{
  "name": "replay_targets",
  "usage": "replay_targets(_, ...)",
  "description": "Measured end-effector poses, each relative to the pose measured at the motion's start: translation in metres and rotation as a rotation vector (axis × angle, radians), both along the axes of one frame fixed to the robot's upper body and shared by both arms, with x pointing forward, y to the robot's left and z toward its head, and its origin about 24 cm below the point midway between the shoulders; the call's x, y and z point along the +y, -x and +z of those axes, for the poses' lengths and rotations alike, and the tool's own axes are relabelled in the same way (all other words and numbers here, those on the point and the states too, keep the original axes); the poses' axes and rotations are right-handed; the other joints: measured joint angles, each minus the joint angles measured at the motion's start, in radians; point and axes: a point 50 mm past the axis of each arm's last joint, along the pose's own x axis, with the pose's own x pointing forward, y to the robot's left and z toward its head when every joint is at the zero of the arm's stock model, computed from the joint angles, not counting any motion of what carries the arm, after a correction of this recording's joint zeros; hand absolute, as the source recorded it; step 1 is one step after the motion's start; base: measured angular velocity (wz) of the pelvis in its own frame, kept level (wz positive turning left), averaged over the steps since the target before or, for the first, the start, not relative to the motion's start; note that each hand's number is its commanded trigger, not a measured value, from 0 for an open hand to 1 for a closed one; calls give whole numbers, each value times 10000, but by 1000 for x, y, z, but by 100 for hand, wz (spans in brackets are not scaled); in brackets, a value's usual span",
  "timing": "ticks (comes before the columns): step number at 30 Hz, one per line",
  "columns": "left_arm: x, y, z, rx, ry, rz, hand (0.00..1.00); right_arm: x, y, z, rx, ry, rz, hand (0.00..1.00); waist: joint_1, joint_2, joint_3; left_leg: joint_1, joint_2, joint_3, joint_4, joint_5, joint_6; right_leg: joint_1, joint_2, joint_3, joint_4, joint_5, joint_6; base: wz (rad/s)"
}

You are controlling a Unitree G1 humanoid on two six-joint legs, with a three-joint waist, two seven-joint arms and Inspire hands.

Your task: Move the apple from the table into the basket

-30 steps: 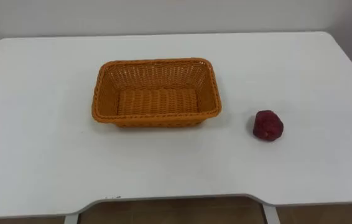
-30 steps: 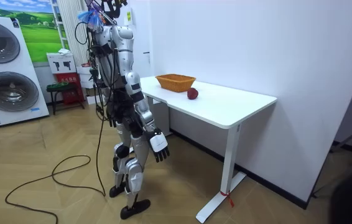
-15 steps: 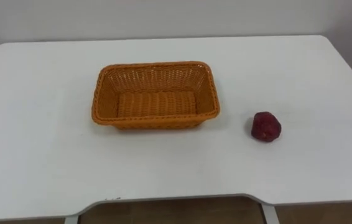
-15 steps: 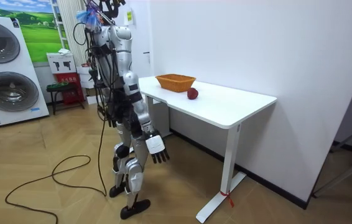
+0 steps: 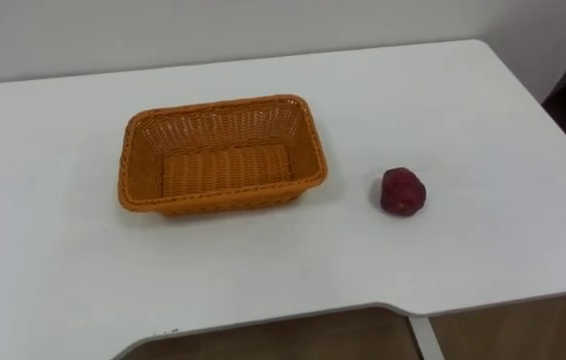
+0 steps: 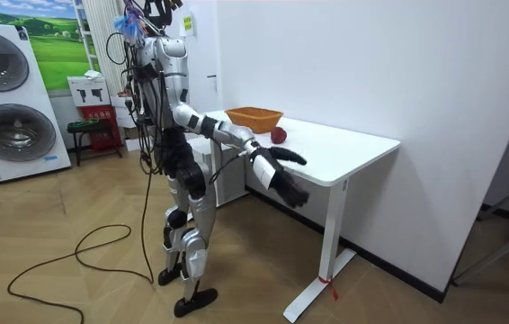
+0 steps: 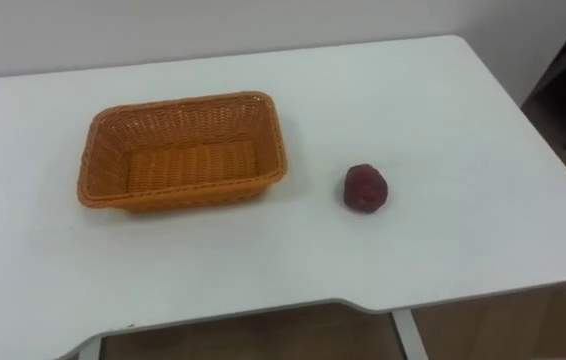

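A dark red apple (image 5: 402, 191) lies on the white table (image 5: 463, 120), to the right of an orange wicker basket (image 5: 221, 105) that holds nothing. In the room view I stand at the table's long front side, facing the basket (image 6: 254, 118) and the apple (image 6: 278, 135). My right hand (image 6: 283, 171) is raised in front of me at about tabletop height, just off the table's edge and short of the apple. Its fingers are spread and hold nothing.
The table's front edge (image 5: 293, 318) runs along the bottom of the eye view, with wooden floor beneath. Two washing machines (image 6: 12, 99) and a small stand (image 6: 88, 130) are at the room view's left, behind me. A white wall backs the table.
My right arm has swung up from beside my thigh to tabletop height in front of me. The eye view has shifted a little, so the basket and apple sit further left in it.
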Motion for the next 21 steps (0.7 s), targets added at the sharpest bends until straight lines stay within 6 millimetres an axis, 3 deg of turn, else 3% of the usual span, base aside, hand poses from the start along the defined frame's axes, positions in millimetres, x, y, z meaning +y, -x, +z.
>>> replay_targets(4,-5,2,-1,217,119,-443,0,9,-18,40,637,3124,605,0,60,8,-5,-28,8,38,0,13,-3,-140,10,65,96,2,0,-4)
replay_targets(6,-8,0,-2,278,195,-763,0,22,-28,61,583,4712,1245,0,223,43,-23,-6,34,93,8,14,-6,-157,25,112,95,8,-9,-6)
replay_targets(9,-13,-3,-3,290,310,-1172,0,41,-39,75,482,6001,2288,0,373,10,-8,24,38,102,4,18,-12,-136,26,106,91,21,-17,-2)
replay_targets(15,-19,-11,-5,209,629,-1734,0,84,-63,71,734,7523,5550,0,686,130,43,-38,65,180,-140,17,-12,-205,27,122,132,50,-27,-3)
replay_targets(21,-19,-13,-4,64,649,-1772,0,105,-73,58,1024,7579,8151,0,888,163,24,-10,39,170,-267,113,-16,-287,18,99,78,50,-27,1)
